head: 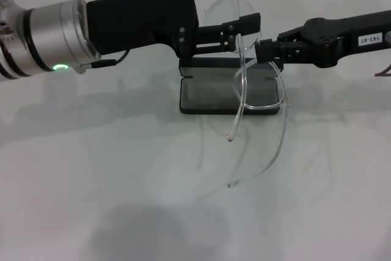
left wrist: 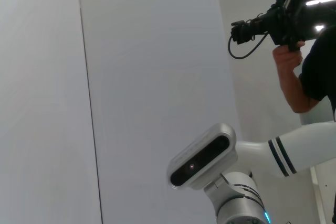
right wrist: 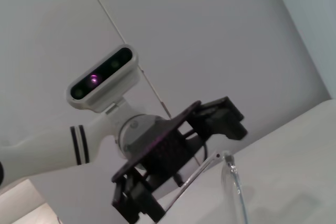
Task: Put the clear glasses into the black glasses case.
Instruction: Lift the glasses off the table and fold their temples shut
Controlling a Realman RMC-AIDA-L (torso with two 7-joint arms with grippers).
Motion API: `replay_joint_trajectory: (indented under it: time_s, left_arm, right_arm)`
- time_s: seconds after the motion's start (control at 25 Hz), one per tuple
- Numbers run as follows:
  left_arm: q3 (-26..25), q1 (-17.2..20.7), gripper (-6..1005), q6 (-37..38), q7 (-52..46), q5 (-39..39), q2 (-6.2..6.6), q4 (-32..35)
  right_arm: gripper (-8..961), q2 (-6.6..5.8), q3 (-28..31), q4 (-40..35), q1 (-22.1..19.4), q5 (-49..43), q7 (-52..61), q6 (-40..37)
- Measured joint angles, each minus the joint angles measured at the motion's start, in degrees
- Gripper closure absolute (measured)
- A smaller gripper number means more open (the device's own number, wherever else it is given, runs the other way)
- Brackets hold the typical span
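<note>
The clear glasses (head: 244, 99) hang in the air above the table, lens uppermost and both thin arms pointing down toward me. My left gripper (head: 243, 35) reaches in from the left and is open at their upper frame. My right gripper (head: 266, 51) comes in from the right, its tip right against the glasses' other side. The black glasses case (head: 208, 93) lies open on the table just behind and below them, grey lining showing. The right wrist view shows the left gripper (right wrist: 223, 121) with a clear arm of the glasses (right wrist: 231, 182) below it.
White table (head: 122, 187) stretches bare toward me. In the left wrist view a person holding a camera (left wrist: 286, 17) stands by the wall, and the robot's right wrist camera (left wrist: 202, 158) shows.
</note>
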Motion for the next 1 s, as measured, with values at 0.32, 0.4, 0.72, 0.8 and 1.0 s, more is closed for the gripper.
replay_joint_trajectory:
  time_s: [0.32, 0.4, 0.72, 0.8, 1.0]
  left_arm:
    - [0.0, -0.3, 197, -0.1, 0.3, 0.1, -0.05, 0.1]
    - [-0.1, -0.3, 197, -0.2, 0.8, 0.1, -0.05, 0.1]
    - [-0.3, -0.3, 196, -0.2, 2.9, 0.2, -0.06, 0.1]
    - [-0.4, -0.3, 197, -0.2, 3.0, 0.2, -0.07, 0.1]
    - [-0.2, -0.3, 197, -0.4, 4.3, 0.2, -0.18, 0.1]
  right_arm:
    - [880, 0.22, 0.0, 0.0, 1.1, -0.1, 1.3, -1.4]
    - [880, 0.32, 0.0, 0.0, 1.4, -0.2, 1.7, -1.8]
    - [877, 0.23, -0.2, 1.9, 3.2, -0.3, 2.3, -3.4]
    - [876, 0.07, -0.3, 2.9, 3.7, -0.3, 2.4, -4.0]
    - [874, -0.04, -0.2, 3.3, 3.7, -0.3, 2.4, -5.0]
